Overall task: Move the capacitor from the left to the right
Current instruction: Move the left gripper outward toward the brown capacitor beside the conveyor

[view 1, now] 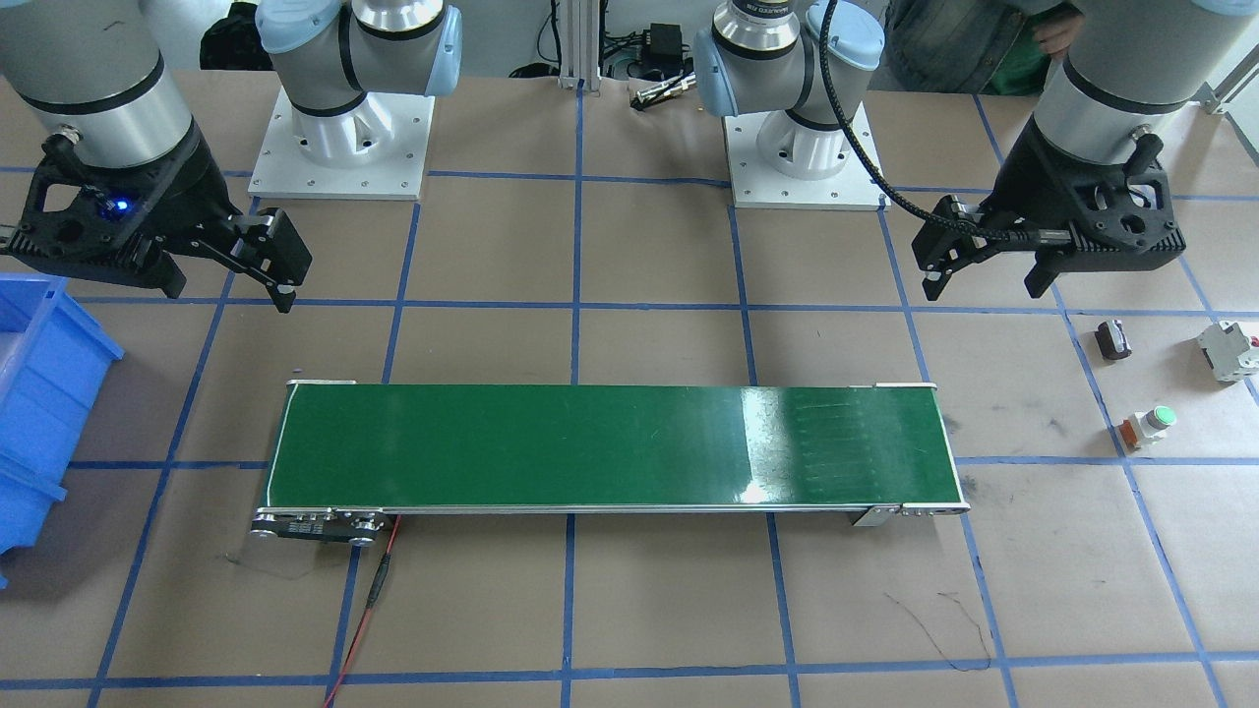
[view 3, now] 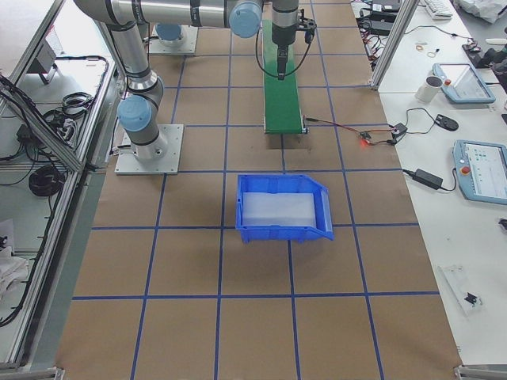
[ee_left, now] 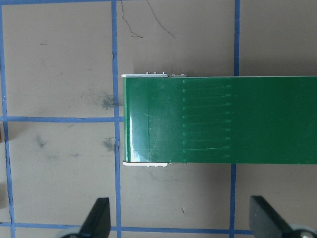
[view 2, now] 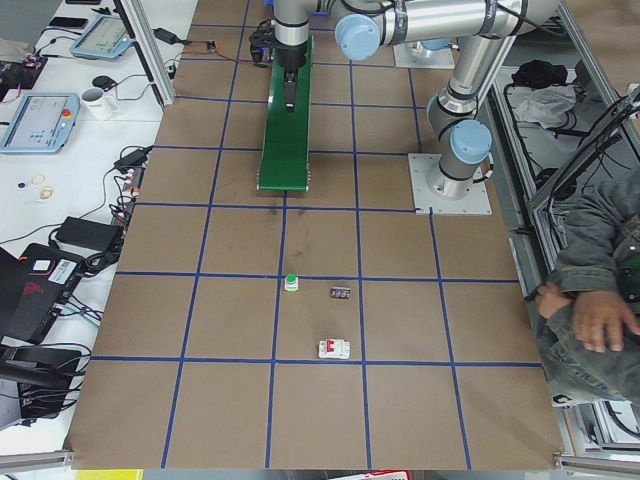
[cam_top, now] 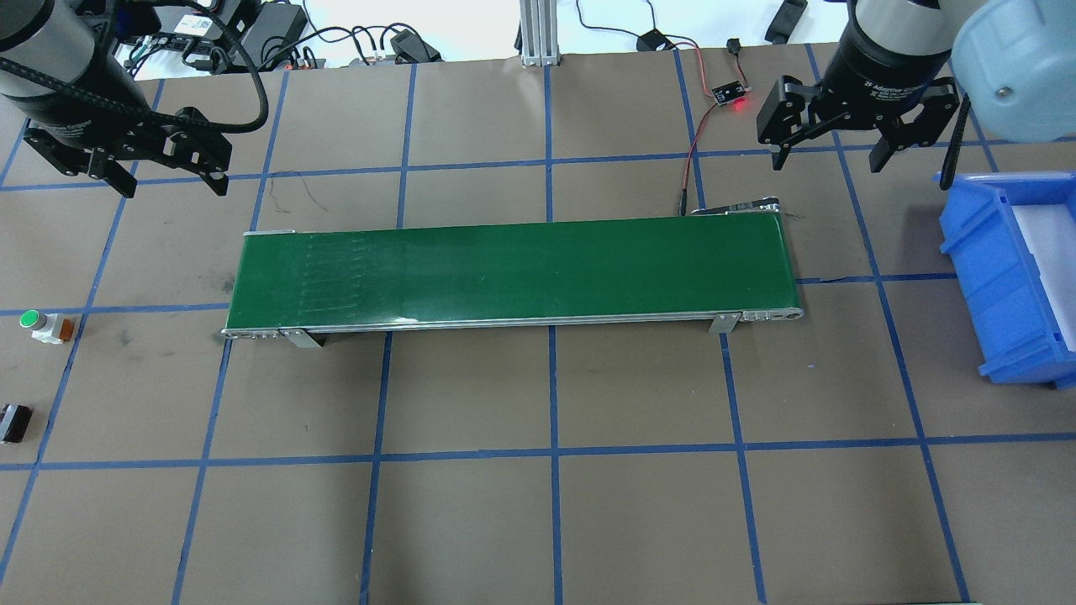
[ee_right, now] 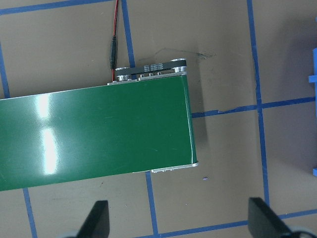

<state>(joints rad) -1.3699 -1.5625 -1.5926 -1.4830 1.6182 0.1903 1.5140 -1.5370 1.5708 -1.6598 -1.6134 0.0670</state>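
Nearest us in the overhead view we see the small stubby black capacitor [cam_top: 15,423] lying on the brown paper-covered table [cam_top: 555,521] at the robot's left (near a white button with a green cap [cam_top: 44,323]), then the long green conveyor belt [cam_top: 513,269], and farther off the black left gripper [cam_top: 172,186] and right gripper [cam_top: 828,161] hovering, each with fingers spread apart.

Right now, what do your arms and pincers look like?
The left arm and right arm: silver tubes, pale-blue joint caps. The left pincer and right pincer: black, angular, two-fingered. A black ribbed cable runs to the left one; a blue light glows on the right one's mount.
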